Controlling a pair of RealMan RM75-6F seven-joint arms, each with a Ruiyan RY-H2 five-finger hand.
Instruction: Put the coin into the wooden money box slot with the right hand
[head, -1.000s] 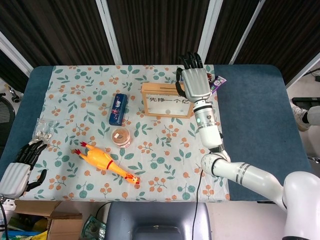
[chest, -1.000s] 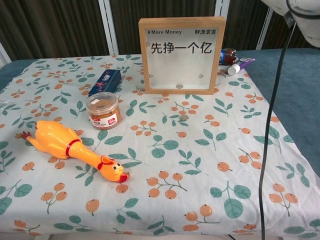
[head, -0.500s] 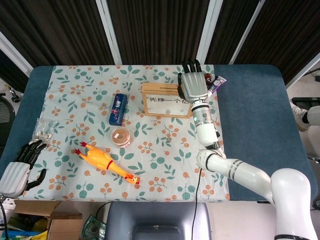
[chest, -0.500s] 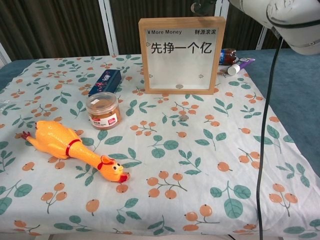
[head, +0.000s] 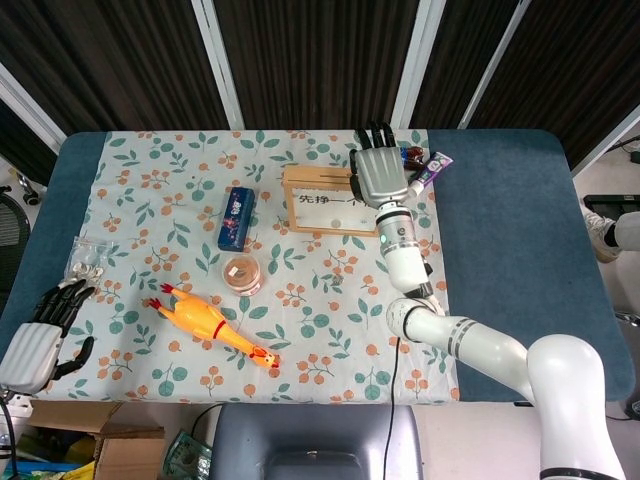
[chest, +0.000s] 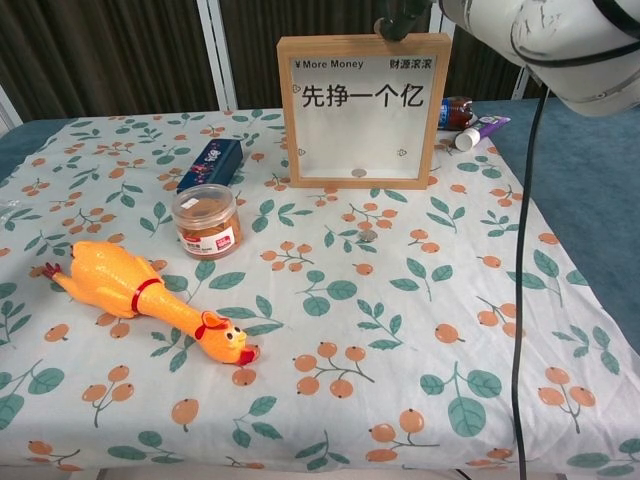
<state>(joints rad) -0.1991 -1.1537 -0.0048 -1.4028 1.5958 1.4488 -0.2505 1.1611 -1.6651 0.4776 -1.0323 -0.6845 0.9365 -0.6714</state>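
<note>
Where fingertips dip, right robot hand (head: 378, 176) over wooden money box (chest: 362, 110).

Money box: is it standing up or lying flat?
Upright: the money box stands on its bottom edge, its printed glass front facing the chest camera.

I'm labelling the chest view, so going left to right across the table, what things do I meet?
Rubber chicken → orange-lidded jar → wooden money box → purple-and-white tube. The blue box overlaps the jar's span, so I leave it out.
</note>
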